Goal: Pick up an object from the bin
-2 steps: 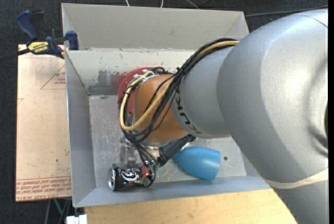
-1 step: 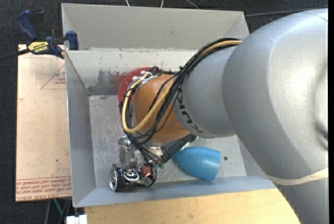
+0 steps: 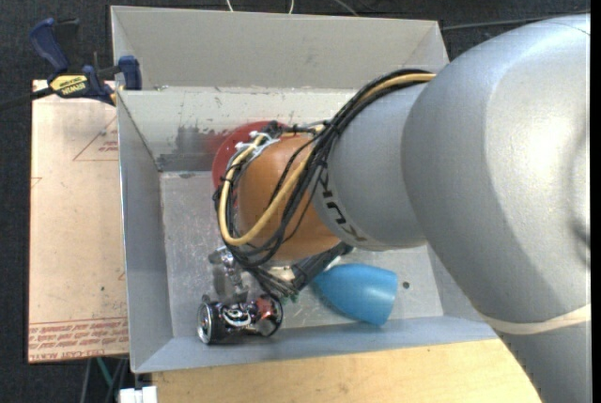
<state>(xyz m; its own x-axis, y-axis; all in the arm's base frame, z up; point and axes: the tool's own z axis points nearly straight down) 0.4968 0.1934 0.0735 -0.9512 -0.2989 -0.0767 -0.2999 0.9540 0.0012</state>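
Camera view, bin stock check.

A: Container?

B: One grey metal bin, open top, sloped walls, flat floor.

A: Contents, item one?

B: Black item, small and can-like, with red and white marks and a silvery end. It lies on its side on the floor, close against the bin's near edge, towards the near-left corner.

A: Item two?

B: Blue item, rounded and tapering, also on its side. It lies by the near edge to the right of the black item, and the two are apart.

A: Item three?

B: Red item, rounded, towards the far edge. It is largely hidden behind the robot's wrist, so its kind cannot be told.

A: Robot parts inside the bin?

B: The arm comes in over the right edge. It carries an orange cover at the wrist, with yellow and black cables looped around the cover. The gripper points down at the floor.

A: Gripper position?

B: Directly above the black item, with its tip meeting the item's upper side in this view. Contact cannot be confirmed.

A: Grip state?

B: It cannot be told whether the gripper is parted or closed, because cables and brackets crowd it. Nothing is seen held.
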